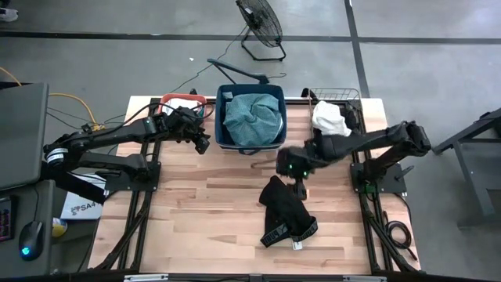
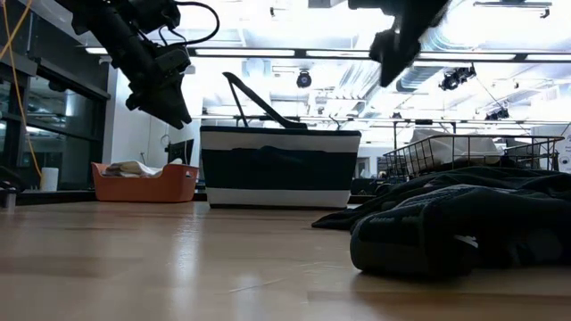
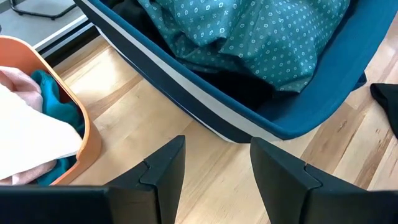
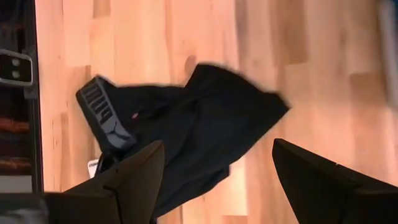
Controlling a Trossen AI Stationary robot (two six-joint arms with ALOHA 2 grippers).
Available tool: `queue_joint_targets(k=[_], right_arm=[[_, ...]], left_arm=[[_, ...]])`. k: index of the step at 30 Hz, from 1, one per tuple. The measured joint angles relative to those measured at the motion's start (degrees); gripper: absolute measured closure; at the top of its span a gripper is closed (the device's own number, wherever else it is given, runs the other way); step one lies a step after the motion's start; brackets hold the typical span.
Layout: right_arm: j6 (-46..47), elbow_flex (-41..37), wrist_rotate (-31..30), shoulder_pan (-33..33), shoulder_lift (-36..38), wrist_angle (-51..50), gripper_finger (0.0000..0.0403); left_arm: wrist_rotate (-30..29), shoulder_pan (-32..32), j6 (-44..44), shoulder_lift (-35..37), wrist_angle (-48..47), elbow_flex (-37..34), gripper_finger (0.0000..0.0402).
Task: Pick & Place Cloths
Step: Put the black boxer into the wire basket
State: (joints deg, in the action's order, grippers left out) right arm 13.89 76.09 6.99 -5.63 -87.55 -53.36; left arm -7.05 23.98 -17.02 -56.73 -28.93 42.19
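Overhead, the right end effector [image 1: 291,167] was seen raised above the worktop [image 1: 211,227], its fingers spread wide and empty, just over the upper edge of a black cloth [image 1: 286,211] that lay crumpled on the wood. The left end effector [image 1: 202,142] was held in the air between the orange basin [image 1: 182,99] and the navy tub [image 1: 250,146], its fingers partly apart with nothing between them. A teal-green cloth [image 1: 252,117] filled the tub, and white cloth [image 1: 329,119] lay in the wire basket [image 1: 344,95].

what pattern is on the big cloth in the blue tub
The big cloth is teal with small pale dots all over, clearest in the left wrist view.
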Motion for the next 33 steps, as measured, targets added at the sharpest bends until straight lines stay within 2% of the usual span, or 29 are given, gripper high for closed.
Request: queue_joint_targets(k=[9, 16, 21, 27, 33], right_arm=[[14.27, -9.68, -2.29, -6.93, -0.02, 7.28, 0.0113], [24.93, -18.03, -5.7, -12.45, -0.04, 18.18, 0.0113], [28.35, -21.78, -10.67, -17.88, -0.04, 23.49, 0.0113], [31.23, -24.15, -17.14, -23.75, -0.07, 27.37, 0.0113], [36.82, -25.75, -26.25, -27.7, -0.07, 28.35, 0.0113]], left_arm=[[0.0, -0.01, 0.0, 0.0, -1.09, 0.0, 0.0223], [-0.1, -0.81, 1.1, 0.0, -1.01, 0.0, 0.0223], [-0.17, -5.36, 2.18, 0.0, -0.47, 0.0, 0.0223], [-3.89, -14.59, 2.18, 0.55, 2.9, -0.09, 0.0223], [-5.92, -21.85, 2.84, 6.95, 13.5, -7.44, 0.0223]])
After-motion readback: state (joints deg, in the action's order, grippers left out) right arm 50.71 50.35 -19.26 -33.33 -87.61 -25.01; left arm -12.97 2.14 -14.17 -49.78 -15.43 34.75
